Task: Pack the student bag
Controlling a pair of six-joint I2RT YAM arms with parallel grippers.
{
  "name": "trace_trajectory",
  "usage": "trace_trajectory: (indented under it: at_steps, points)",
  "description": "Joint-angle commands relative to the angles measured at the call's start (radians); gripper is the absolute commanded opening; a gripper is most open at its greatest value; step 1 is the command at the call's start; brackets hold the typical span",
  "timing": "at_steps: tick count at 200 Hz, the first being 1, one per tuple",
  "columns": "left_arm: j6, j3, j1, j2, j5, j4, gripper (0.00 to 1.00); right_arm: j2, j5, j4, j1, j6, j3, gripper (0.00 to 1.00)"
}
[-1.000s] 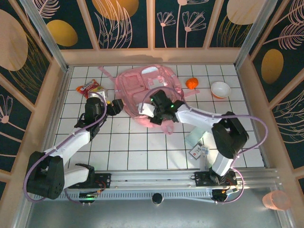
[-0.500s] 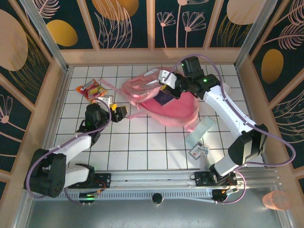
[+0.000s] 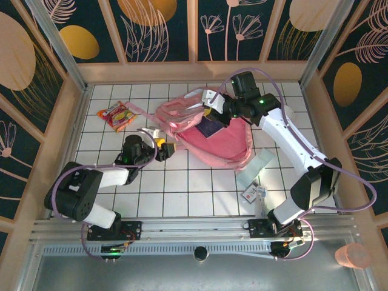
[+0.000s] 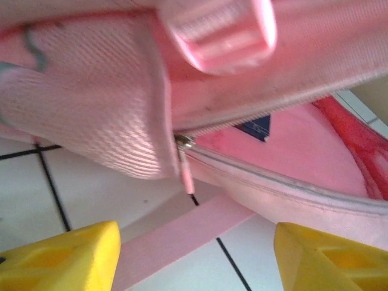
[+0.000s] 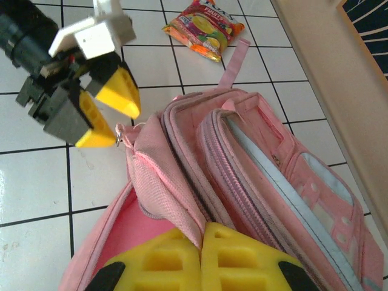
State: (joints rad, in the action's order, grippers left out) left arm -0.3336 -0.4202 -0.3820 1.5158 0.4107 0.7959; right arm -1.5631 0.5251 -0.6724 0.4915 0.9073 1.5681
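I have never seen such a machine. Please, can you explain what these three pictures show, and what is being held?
Two robot arms stand at a white tiled table. One picture looks down from above; the other two come from a camera on each wrist. The right gripper is shut on the pink student bag, holding its edge up. The left gripper is open near the zipper pull, holding nothing. A snack packet lies nearby.
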Motion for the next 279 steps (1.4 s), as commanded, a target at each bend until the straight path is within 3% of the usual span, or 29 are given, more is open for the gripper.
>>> trace_trajectory:
  at_steps: [1, 51, 88, 108, 151, 170, 240, 279]
  points:
    - [0.004, -0.023, -0.022, 0.061, -0.020, 0.116, 0.65, 0.001, 0.072, 0.084, 0.003, -0.028, 0.070, 0.00]
    - [0.054, -0.100, -0.031, 0.177, -0.074, 0.146, 0.50, 0.004, 0.079, 0.096, 0.004, -0.037, 0.081, 0.00]
    - [0.036, -0.138, -0.037, 0.278, -0.017, 0.250, 0.48, 0.006, 0.089, 0.117, 0.002, -0.062, 0.076, 0.00]
    - [0.027, -0.151, -0.041, 0.313, -0.005, 0.293, 0.38, 0.003, 0.090, 0.120, 0.003, -0.072, 0.077, 0.00]
    - [0.035, -0.150, -0.043, 0.310, 0.031, 0.306, 0.06, 0.012, 0.024, 0.163, 0.002, -0.108, 0.038, 0.00]
    - [0.050, -0.134, -0.043, 0.282, 0.053, 0.291, 0.00, 0.014, -0.032, 0.194, 0.001, -0.125, 0.010, 0.00]
    - [0.027, -0.068, -0.043, 0.139, 0.112, 0.202, 0.00, 0.001, -0.069, 0.383, 0.008, -0.249, -0.120, 0.00]
    - [0.013, -0.086, -0.043, 0.037, 0.075, -0.034, 0.00, -0.030, -0.140, 0.484, 0.044, -0.280, -0.190, 0.00]
